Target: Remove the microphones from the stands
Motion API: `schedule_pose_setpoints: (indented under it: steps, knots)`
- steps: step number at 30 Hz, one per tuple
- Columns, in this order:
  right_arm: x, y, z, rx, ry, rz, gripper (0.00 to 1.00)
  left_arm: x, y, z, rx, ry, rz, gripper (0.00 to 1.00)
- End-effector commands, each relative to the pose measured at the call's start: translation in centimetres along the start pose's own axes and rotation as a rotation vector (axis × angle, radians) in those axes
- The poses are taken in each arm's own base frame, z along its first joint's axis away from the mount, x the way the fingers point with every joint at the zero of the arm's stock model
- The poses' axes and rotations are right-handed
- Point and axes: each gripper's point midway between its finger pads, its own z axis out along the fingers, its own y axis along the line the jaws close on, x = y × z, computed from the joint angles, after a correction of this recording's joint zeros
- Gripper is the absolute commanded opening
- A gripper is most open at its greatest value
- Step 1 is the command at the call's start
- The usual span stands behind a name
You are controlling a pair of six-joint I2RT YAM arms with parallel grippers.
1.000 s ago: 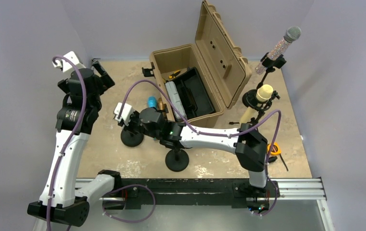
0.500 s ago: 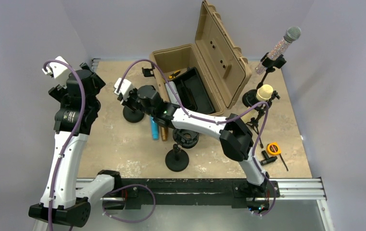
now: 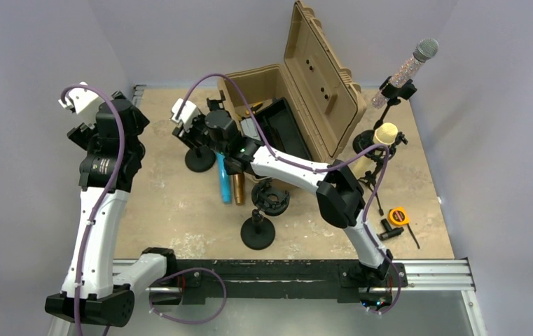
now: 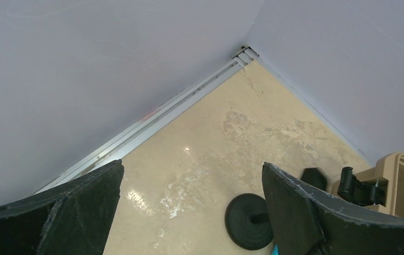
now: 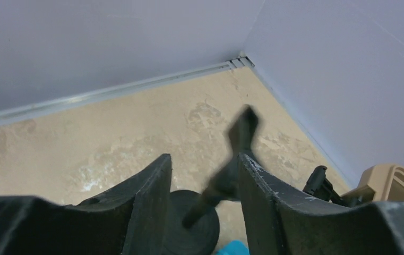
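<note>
A blue microphone (image 3: 221, 178) lies flat on the table beside a brown one (image 3: 238, 187). Just beyond them stands an empty black stand with a round base (image 3: 199, 159). My right gripper (image 3: 192, 134) hovers over that stand. In the right wrist view it (image 5: 205, 164) is open, with the stand's blurred stem and clip (image 5: 231, 170) loose between the fingers, and the blue microphone's tip (image 5: 235, 248) shows at the bottom edge. My left gripper (image 3: 132, 112) is raised at the far left, wide open and empty (image 4: 191, 170). It looks down on the stand base (image 4: 250, 220).
An open tan case (image 3: 298, 119) stands at the back centre. A glitter microphone (image 3: 410, 66) and a cream microphone (image 3: 384, 133) sit in stands at the right. Another round-base stand (image 3: 258, 233) and a black mount (image 3: 272, 198) are near the front. Small tools (image 3: 396, 220) lie at the right.
My right arm has swung from the table's middle toward the back. The black stand has shifted farther back with it. The blue and brown microphones now lie uncovered. My left gripper turned slightly.
</note>
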Motion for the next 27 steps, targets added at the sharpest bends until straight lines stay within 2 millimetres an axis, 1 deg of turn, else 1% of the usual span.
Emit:
schedule_pose_setpoints:
  steps: [1, 3, 6, 10, 13, 17, 19, 21, 24, 25, 27]
  knots:
    - [-5.0, -1.0, 0.6, 0.012, -0.13, 0.002, 0.52, -1.3, 0.0, -0.3, 0.003, -0.03, -0.034, 1.0]
    - [-5.6, -0.8, 0.5, -0.011, -0.15, 0.006, 0.62, -1.1, -0.3, -0.2, 0.016, -0.021, -0.027, 1.0]
    - [-6.5, -0.8, 0.1, -0.02, -0.172, 0.012, 0.72, -0.8, -1.0, -0.2, 0.053, -0.005, -0.019, 1.0]
    - [-8.7, -1.1, -0.7, -0.032, -0.215, 0.024, 0.8, -0.7, -1.5, -0.3, 0.085, 0.004, -0.004, 1.0]
    - [-11.2, -1.3, -2.0, -0.046, -0.264, 0.034, 0.84, -0.7, -1.8, -0.4, 0.107, 0.01, 0.014, 1.0]
    - [-14.1, -2.2, -4.7, -0.045, -0.327, 0.058, 0.88, -0.6, -1.8, -0.2, 0.115, 0.016, 0.021, 1.0]
    - [-15.7, -2.6, -6.4, -0.051, -0.369, 0.069, 0.9, -0.3, -2.2, -0.1, 0.14, 0.03, 0.02, 1.0]
    - [-16.7, -3.2, -7.9, -0.05, -0.398, 0.078, 0.91, -0.1, -2.7, -0.1, 0.167, 0.039, 0.034, 1.0]
    - [-17.0, -3.7, -9.8, -0.029, -0.42, 0.101, 0.91, -0.1, -3.4, -0.6, 0.227, 0.042, 0.058, 1.0]
    - [-16.9, -4.0, -10.3, -0.012, -0.422, 0.116, 0.91, -0.2, -4.0, -0.9, 0.27, 0.039, 0.065, 1.0]
    - [-17.6, -4.8, -12.3, 0.013, -0.46, 0.148, 0.91, 0.1, -5.3, -1.5, 0.361, 0.05, 0.09, 0.99]
